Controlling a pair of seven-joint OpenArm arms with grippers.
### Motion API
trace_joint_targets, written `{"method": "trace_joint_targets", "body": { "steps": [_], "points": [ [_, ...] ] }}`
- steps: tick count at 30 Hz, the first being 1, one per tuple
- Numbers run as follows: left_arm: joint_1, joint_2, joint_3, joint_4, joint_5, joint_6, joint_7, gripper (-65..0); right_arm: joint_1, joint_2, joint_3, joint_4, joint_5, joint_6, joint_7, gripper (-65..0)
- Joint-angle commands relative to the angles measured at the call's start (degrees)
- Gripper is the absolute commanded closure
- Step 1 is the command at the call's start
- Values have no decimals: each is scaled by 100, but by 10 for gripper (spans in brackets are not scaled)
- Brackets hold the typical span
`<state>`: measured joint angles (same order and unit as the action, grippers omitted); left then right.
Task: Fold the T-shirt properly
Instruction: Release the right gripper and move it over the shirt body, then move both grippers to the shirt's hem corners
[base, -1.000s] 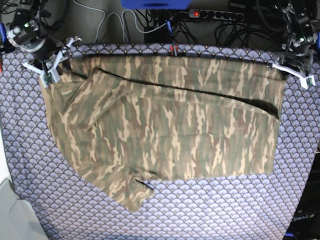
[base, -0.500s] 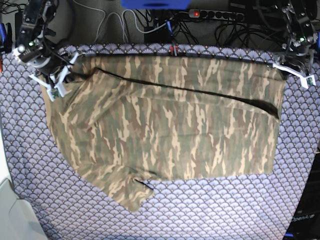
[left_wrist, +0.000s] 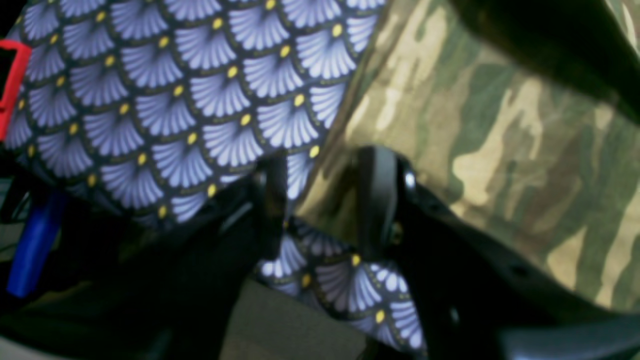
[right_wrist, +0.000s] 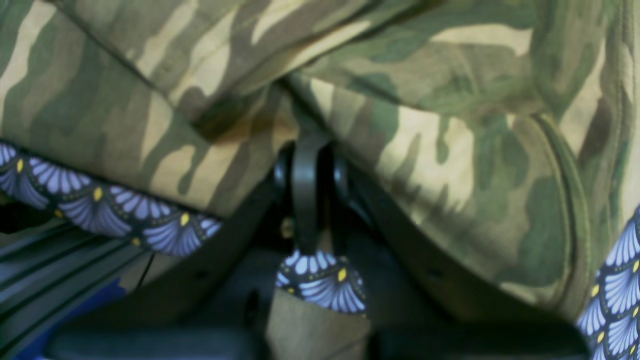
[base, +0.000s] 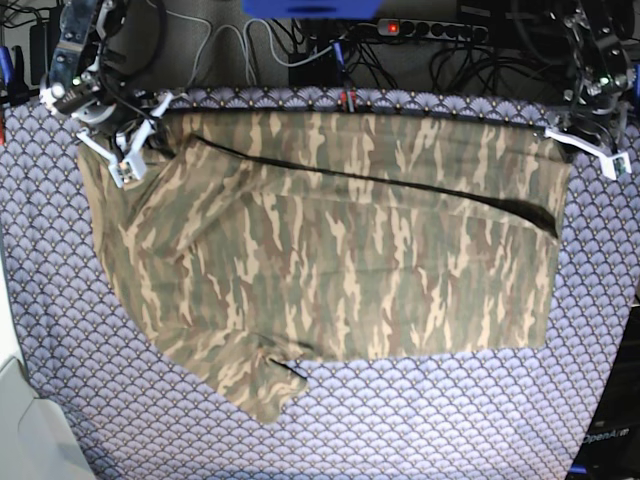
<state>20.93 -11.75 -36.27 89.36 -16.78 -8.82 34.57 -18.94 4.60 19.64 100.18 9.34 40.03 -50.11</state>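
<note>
You have the blue-grey scallop-patterned tablecloth (base: 400, 420) covering the table, and the soft camouflage-print T-shirt (base: 340, 260) spread across its middle, one flap already laid over from twelve o'clock. Most folding remains, by my reading: a sleeve at seven o'clock lies loose. Your right gripper (right_wrist: 305, 165), at ten o'clock, is pressed together, pinching shirt cloth. Your left gripper (left_wrist: 320, 200), at two o'clock, stands partly spread at the shirt's corner.
</note>
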Motion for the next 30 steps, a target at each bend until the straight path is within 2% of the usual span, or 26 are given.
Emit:
{"method": "trace_joint_targets", "body": {
  "steps": [1,6,14,18,21,24,27,30],
  "points": [
    [-75,-96,-34,123,-15,7,-120,-224,-1,1,-148,43,37,-3,13,-26],
    [-75,-96,-34,123,-24,7,-120,-224,35,-7,-553,52,37,-3,13,-26],
    [-58,-87,-34,132,-24,7,-120,-224,729,28,-948,-1,28,-3,-66,-26],
    [-31,-87,-34,132,-24,7,-112,-224,1722,37,-957,-1,28,-3,-356,-26],
    [57,-87,-34,132,-6,7,-112,-224,2619,37,-957,-1,28,-3,-796,-26],
    [118,-96,-34,229,3,7,-112,-224,3094,107,-957,43,28,-3,-1218,-26],
    [224,-96,-114,299,-6,7,-112,-224,3050,309,-966,43,37,-3,-1526,-26],
    [171,-87,-228,290,-24,-2,-112,-224,2399,511,-1133,219,37,-3,-1411,-26]
  ]
}}
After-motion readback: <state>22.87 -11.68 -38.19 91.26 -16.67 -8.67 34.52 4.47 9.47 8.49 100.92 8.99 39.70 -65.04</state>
